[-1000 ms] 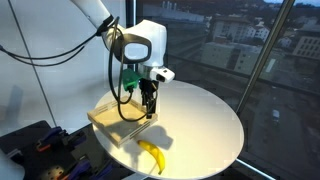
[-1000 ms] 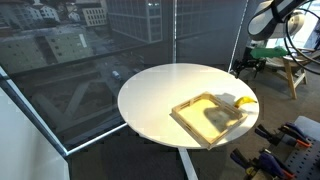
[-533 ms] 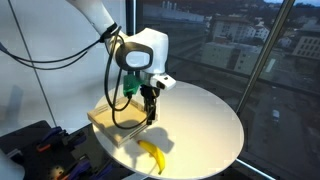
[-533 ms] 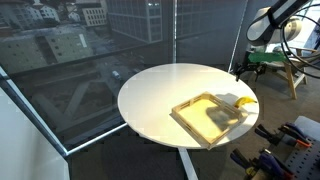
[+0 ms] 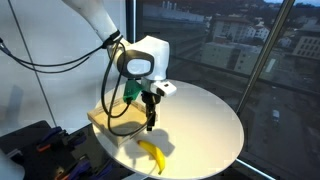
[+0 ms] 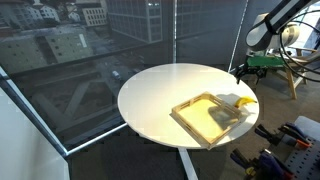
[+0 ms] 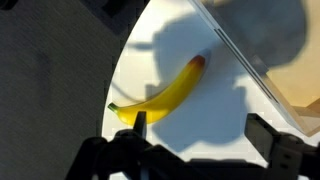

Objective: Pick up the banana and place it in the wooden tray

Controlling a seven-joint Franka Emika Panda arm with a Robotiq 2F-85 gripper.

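Wide open and empty, the hand [image 5: 150, 122] hangs over the white tabletop [image 5: 205, 105]. It holds nothing. It is just past the rim of the tray [image 6: 205, 120], on the side where the banana [image 5: 152, 155] lies.

I think this is the reaching step. The banana has not been picked up yet, so none of the carrying is done.

In the wrist view the banana [image 7: 165, 95] sits a bit ahead of the two fingers [image 7: 260, 135] and more to one side — not between them. So the next move should bring the hand over the middle of the banana. Then it should go down until one finger is on each side of the thick part, and squeeze gently. The fingers should close across the banana, not along it, or it may roll or slip away.

The banana is small, yellow and curved, with its skin on. One tip looks reddish brown, and the stem end is darker. It lies flat on the tabletop, outside the tray but near it — close to the round edge of the tabletop.
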